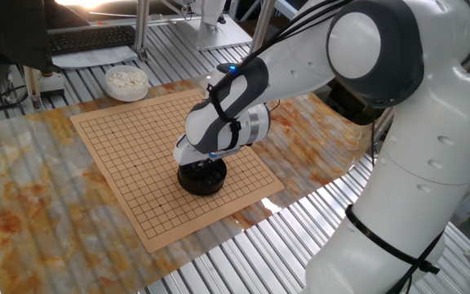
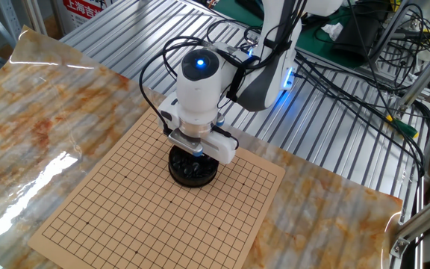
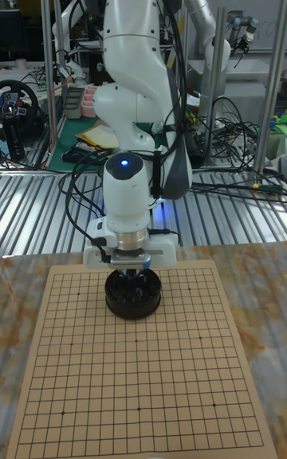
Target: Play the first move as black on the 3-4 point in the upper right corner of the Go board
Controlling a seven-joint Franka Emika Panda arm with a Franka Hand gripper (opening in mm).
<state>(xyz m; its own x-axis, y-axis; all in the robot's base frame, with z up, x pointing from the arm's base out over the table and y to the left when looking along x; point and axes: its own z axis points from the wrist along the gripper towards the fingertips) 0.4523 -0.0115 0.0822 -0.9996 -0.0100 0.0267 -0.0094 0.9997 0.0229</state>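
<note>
- We found the fingers (image 3: 131, 268) pointing straight down into the squat black bowl (image 2: 193, 169); their tips were hidden among the dark stones, so we could not tell whether they were spread, closed, or already pinching a stone.
- The black stones (image 3: 133, 289) lay directly beneath the tips, inside that bowl; no single stone could be picked out as held. The relation was simply vertical: the stone to take was straight below.
- The bowl stood on the Go board (image 1: 137, 171) itself, near one edge and roughly midway along it, covering several crossings.
- No stone lay on any crossing, so we judged the first move was not yet played.
- We could not fix which corner counts as upper right, nor pick out the 3-4 point; it should lie towards a corner, well apart from the bowl.
- The white stones (image 1: 126, 80) sat in their own bowl on the counter (image 1: 23, 180), just beyond the middle of the far edge of the board.
</note>
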